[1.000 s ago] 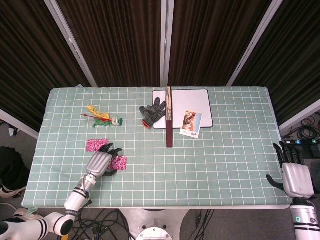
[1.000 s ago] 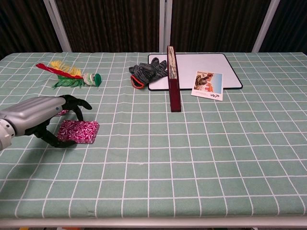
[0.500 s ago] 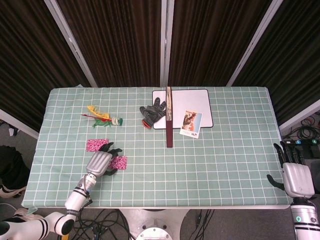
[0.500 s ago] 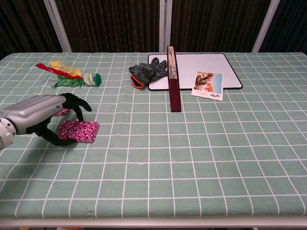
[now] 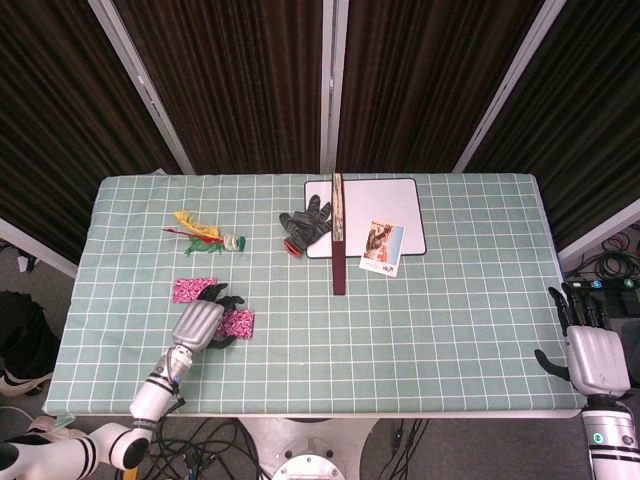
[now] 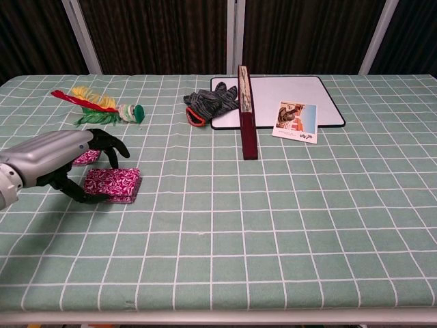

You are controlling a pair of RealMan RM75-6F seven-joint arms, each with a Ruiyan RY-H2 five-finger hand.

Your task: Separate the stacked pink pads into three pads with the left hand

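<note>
Left hand (image 6: 58, 160) has risen slightly over the last second; fingers (image 6: 113, 147) now arch above the remaining stack (image 6: 113, 184), thumb low at its near-left edge. Whether they pinch the top pad, cannot tell. One separated pad (image 5: 193, 289) lies just behind the hand on the green surface (image 6: 287, 219). Stack's top pad has shifted and is lifting, so the next peel is likely under way. Right hand (image 5: 592, 350) idle off the surface's right edge, fingers spread
</note>
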